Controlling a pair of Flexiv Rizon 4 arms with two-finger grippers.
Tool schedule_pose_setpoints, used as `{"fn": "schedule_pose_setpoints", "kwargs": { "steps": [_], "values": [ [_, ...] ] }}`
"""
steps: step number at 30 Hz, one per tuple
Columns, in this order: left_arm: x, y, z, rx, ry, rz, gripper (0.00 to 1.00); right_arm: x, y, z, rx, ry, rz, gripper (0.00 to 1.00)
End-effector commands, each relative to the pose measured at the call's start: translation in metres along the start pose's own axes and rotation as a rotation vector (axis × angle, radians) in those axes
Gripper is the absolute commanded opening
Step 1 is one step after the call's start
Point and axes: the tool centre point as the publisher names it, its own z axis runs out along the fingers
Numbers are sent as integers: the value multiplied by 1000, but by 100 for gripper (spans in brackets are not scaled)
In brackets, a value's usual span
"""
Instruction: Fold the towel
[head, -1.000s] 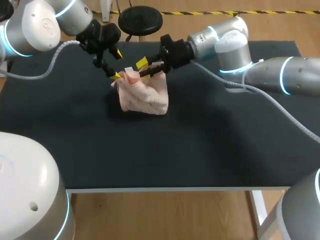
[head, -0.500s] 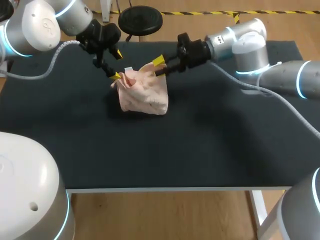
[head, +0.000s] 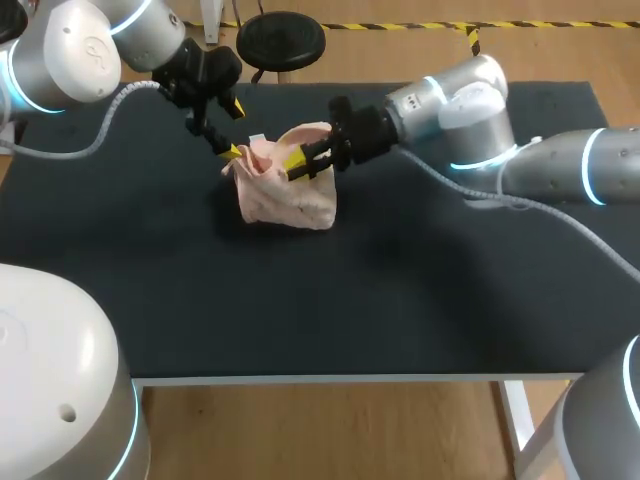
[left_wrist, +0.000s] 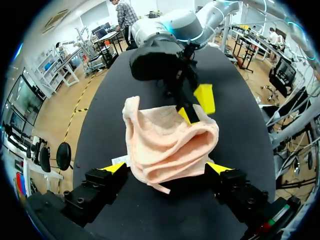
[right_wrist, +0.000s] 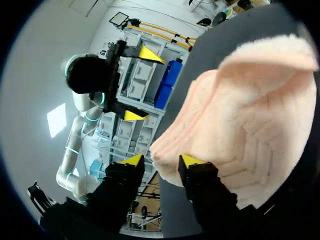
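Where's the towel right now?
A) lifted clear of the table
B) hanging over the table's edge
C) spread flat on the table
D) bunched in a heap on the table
D: the head view shows the towel crumpled in a heap resting on the table, with the left gripper and the right gripper both at its far part.
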Motion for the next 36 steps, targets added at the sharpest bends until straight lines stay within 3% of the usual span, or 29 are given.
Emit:
{"fn": "schedule_pose_setpoints", "kwargs": {
  "steps": [1, 10, 17, 18, 19, 23, 26, 29, 34, 36],
  "values": [
    [0, 1, 1, 3, -1, 2, 100, -25, 10, 21, 54, 22, 40, 0],
    [0, 1, 1, 3, -1, 2, 100, -38, -16, 46, 133, -17, 116, 0],
    [0, 1, 1, 3, -1, 2, 100, -51, -22, 42, 113, -110, 92, 0],
    [0, 1, 1, 3, -1, 2, 100, -47, -22, 36, 89, -118, 63, 41],
    [0, 1, 1, 3, -1, 2, 100, -42, -20, 30, 71, -116, 33, 100],
    [0, 1, 1, 3, -1, 2, 100, -14, -12, -9, -60, -79, -88, 100],
    [0, 1, 1, 3, -1, 2, 100, 6, -5, -46, -167, -126, -152, 100],
    [0, 1, 1, 3, -1, 2, 100, 11, -6, -81, -252, -291, -225, 100],
    [0, 1, 1, 3, -1, 2, 100, -3, -14, -136, -352, -620, -374, 100],
    [0, 1, 1, 3, -1, 2, 100, -8, -19, -154, -378, -712, -415, 100]
  ]
}}
